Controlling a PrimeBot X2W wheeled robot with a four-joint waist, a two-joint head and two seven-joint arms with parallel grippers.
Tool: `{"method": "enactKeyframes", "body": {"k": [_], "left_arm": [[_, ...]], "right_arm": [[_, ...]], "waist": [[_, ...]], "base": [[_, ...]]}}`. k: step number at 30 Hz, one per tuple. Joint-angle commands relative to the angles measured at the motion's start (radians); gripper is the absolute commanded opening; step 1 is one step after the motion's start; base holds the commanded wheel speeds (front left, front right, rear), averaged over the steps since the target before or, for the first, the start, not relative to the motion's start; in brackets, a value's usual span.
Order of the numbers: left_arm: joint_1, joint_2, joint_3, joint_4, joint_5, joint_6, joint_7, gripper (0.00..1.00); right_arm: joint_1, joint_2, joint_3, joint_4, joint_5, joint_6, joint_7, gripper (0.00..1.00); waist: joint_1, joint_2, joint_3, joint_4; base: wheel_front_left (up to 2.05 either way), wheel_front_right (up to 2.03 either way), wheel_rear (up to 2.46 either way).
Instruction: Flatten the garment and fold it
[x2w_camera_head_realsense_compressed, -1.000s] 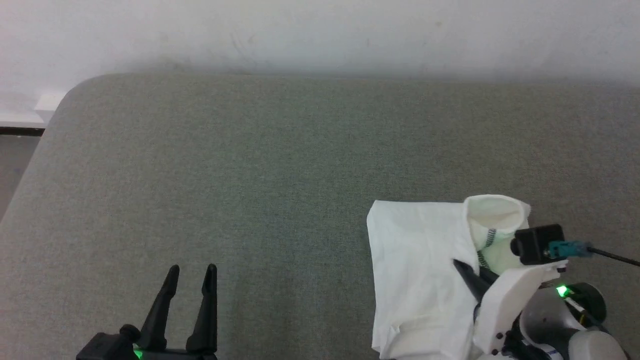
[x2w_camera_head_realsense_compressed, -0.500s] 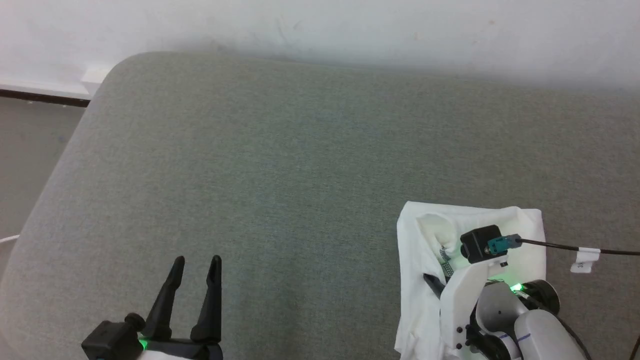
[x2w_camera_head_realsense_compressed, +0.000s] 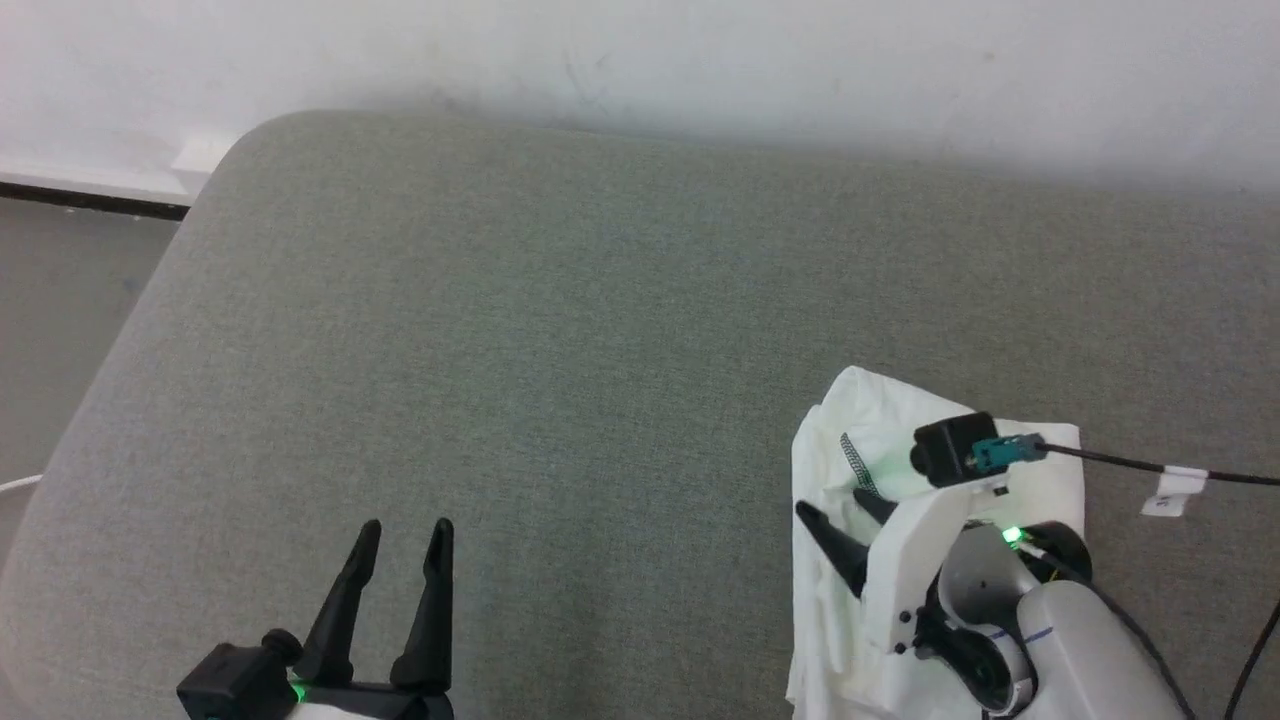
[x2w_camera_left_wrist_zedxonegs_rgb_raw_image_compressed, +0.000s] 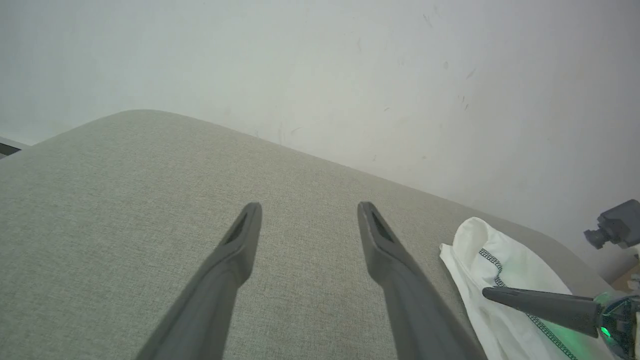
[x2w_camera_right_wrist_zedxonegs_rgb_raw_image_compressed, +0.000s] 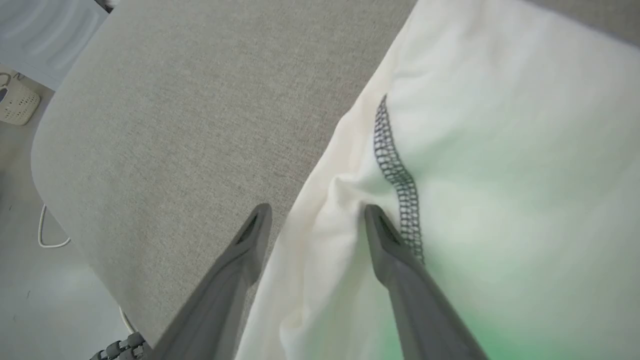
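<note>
My right gripper (x2w_camera_head_realsense_compressed: 830, 503) has just spread open, releasing the white shirt (x2w_camera_head_realsense_compressed: 880, 410) bundled at the grey cushion's (x2w_camera_head_realsense_compressed: 600, 350) near right, so that fold looks placed; my left gripper (x2w_camera_head_realsense_compressed: 406, 524) waits open, empty.

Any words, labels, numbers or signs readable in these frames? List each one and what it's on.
No text can be read.
On the white tag on the black cable: a small dark mark, too small to read.
On the shirt: no print showing, just dark zigzag stitching.
</note>
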Motion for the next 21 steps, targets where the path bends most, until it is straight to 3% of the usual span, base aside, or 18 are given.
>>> {"method": "enactKeyframes", "body": {"k": [1, 7, 12, 21], "left_arm": [[-0.007, -0.002, 0.002, -0.003, -0.007, 0.001, -0.004, 1.0], [-0.003, 0.003, 0.012, -0.019, -0.005, 0.004, -0.006, 1.0], [0.0, 0.007, 0.023, -0.029, -0.003, 0.005, -0.008, 1.0], [0.003, 0.029, 0.026, -0.043, 0.0, 0.005, -0.003, 1.0]], "right_arm": [[0.015, 0.0, -0.029, -0.054, -0.01, -0.002, -0.001, 1.0], [0.14, -0.001, -0.212, -0.332, -0.146, -0.002, 0.017, 1.0], [0.245, 0.0, -0.326, -0.458, -0.157, -0.002, 0.046, 1.0], [0.325, 0.0, -0.355, -0.414, -0.085, -0.002, 0.075, 1.0]], "waist": [[0.0, 0.0, 0.002, -0.019], [0.0, 0.0, 0.024, -0.055], [0.0, 0.0, 0.033, -0.072], [0.0, 0.0, 0.049, -0.083]], "base": [[0.0, 0.0, 0.0], [0.0, 0.0, 0.0], [0.0, 0.0, 0.0], [0.0, 0.0, 0.0]]}}
